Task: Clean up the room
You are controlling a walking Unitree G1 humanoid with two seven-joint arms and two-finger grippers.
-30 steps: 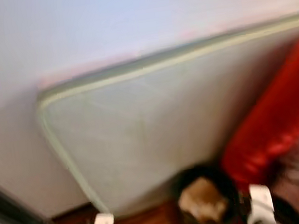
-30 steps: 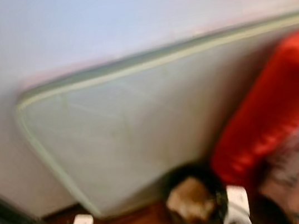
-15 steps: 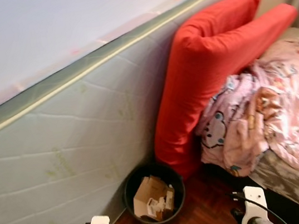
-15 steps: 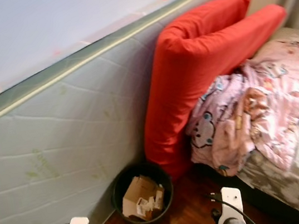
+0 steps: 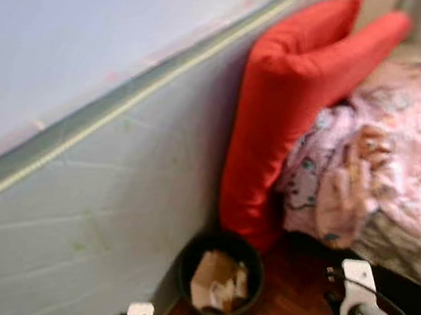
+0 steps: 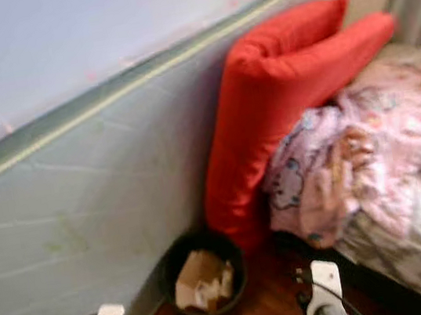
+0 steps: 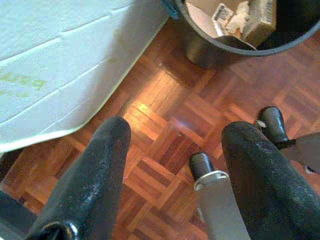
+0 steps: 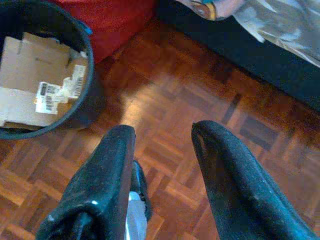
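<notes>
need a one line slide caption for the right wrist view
Open right pincer hangs above the parquet wooden floor beside a round black waste bin holding labelled brown cardboard.

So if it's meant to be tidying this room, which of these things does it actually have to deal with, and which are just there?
Probably part of the tidying:
- black bin with cardboard scraps
- crumpled pink blanket on the bed
- red pillows

Just there:
- mattress leaning on the wall
- parquet floor

Both the left gripper and right gripper hang open, holding nothing.
</notes>
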